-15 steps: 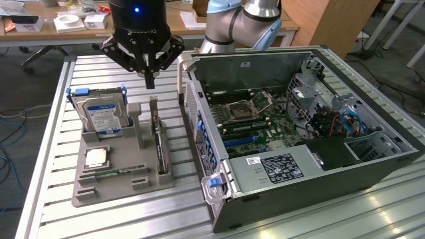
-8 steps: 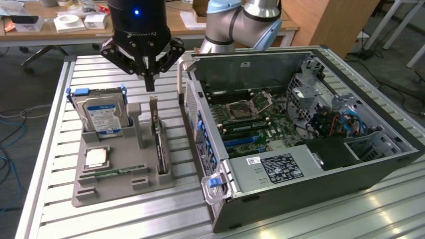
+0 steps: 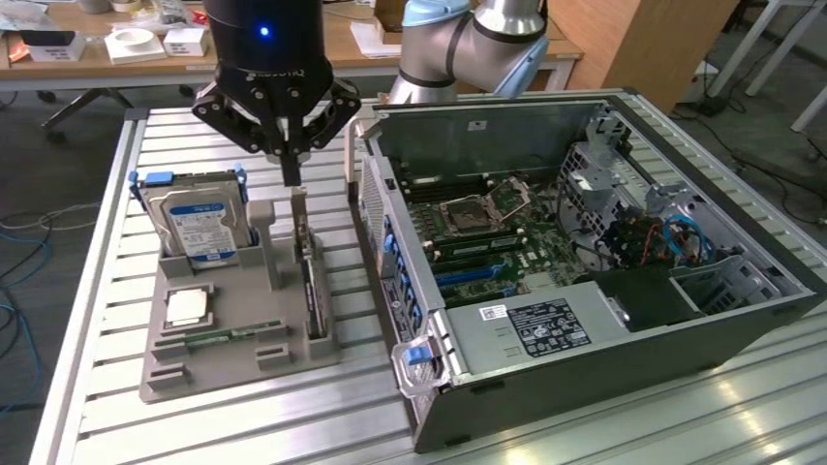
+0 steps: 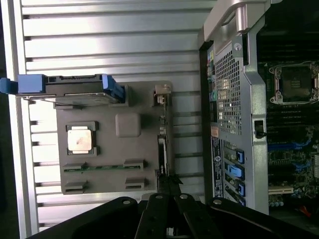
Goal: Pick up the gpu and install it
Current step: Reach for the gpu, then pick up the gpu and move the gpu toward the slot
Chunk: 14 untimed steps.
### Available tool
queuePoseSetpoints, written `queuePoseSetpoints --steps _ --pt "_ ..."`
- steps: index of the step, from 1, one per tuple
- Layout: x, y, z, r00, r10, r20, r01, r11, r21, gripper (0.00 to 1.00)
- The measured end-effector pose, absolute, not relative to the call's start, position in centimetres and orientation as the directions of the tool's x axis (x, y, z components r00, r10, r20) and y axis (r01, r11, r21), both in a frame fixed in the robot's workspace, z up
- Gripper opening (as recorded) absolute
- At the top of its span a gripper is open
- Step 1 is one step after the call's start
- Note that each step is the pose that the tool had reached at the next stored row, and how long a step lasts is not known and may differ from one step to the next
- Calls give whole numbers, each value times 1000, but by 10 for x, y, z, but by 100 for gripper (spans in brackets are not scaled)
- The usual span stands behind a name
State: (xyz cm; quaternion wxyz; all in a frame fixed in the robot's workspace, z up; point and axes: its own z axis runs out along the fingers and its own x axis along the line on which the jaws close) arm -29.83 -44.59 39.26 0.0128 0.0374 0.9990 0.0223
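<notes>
While fingers (image 3: pixel 290 167) pinch together just above one gpu (image 3: pixel 309 266), one hard drive (image 3: pixel 200 225), one tray (image 3: pixel 174 376), one open case (image 3: pixel 621 373)

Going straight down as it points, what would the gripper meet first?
Most likely the gpu, standing on edge in the grey holder directly beneath the gripper; whether they touch is unclear.

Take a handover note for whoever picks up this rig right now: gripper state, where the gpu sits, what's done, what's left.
Gripper: shut, fingertips right at the upper end of the gpu; whether they touch it cannot be told.
Gpu: standing on edge in the grey holder, beside the open computer case.
Done: gripper lined up above the card.
Left: gpu not lifted, not installed in the case.
</notes>
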Motion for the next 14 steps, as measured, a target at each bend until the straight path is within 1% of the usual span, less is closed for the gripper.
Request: queuePoseSetpoints --steps 14 --pt "-300 -447 393 -997 75 -24 74 996 45 10"
